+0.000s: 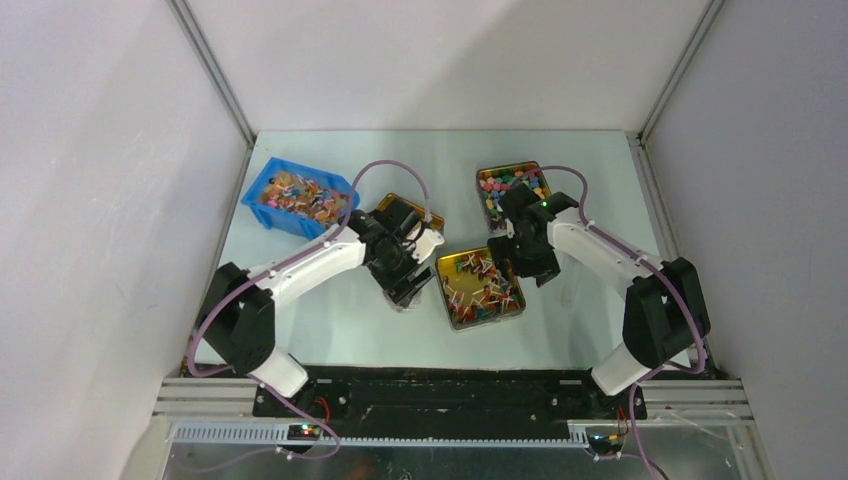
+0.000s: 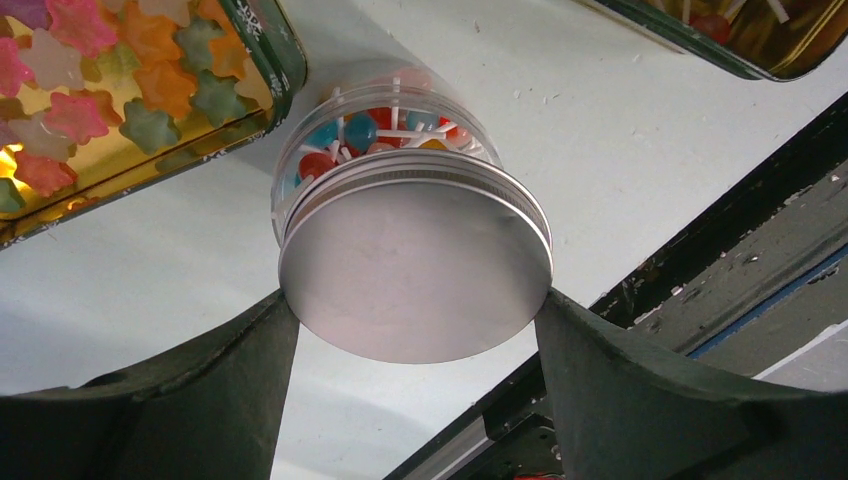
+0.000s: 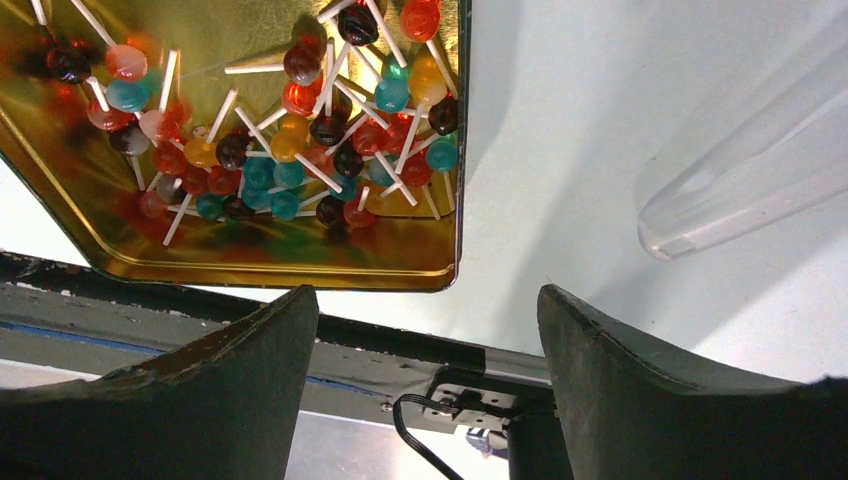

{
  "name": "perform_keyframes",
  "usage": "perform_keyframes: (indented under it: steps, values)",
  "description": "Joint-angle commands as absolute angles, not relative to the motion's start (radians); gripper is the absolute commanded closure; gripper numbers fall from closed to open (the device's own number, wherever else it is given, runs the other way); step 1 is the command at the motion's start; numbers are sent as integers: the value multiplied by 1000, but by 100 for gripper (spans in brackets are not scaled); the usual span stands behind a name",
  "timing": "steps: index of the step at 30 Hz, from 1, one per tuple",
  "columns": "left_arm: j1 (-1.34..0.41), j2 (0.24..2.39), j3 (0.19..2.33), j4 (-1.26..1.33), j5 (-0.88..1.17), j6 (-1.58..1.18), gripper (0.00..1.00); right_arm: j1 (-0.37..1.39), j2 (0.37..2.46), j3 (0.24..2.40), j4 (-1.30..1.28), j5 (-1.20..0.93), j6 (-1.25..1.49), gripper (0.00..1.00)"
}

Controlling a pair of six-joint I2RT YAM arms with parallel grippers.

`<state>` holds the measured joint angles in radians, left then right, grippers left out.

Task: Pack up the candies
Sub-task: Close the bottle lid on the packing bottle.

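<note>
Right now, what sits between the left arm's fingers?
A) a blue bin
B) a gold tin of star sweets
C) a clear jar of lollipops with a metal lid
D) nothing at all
C: the left wrist view shows the jar, with candies inside and its round lid on, and the fingers press on either side of the lid.

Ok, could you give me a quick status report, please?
Left pincer shut on jar lid. Right pincer open, empty. Candies loose in tin. No obstruction seen.
</note>
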<state>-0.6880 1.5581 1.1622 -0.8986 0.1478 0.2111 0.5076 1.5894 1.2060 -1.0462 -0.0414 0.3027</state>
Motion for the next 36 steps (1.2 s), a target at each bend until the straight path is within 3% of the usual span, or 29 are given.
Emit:
perform_keyframes:
  steps: [1, 36]
  values:
    - [-699, 1556, 1203, -911, 108, 228, 35, 515, 1559, 1210, -1054, -52, 289, 17]
    - [-736, 1684, 1256, -910, 31, 237, 35, 536, 1573, 1212, -1064, -70, 280, 17]
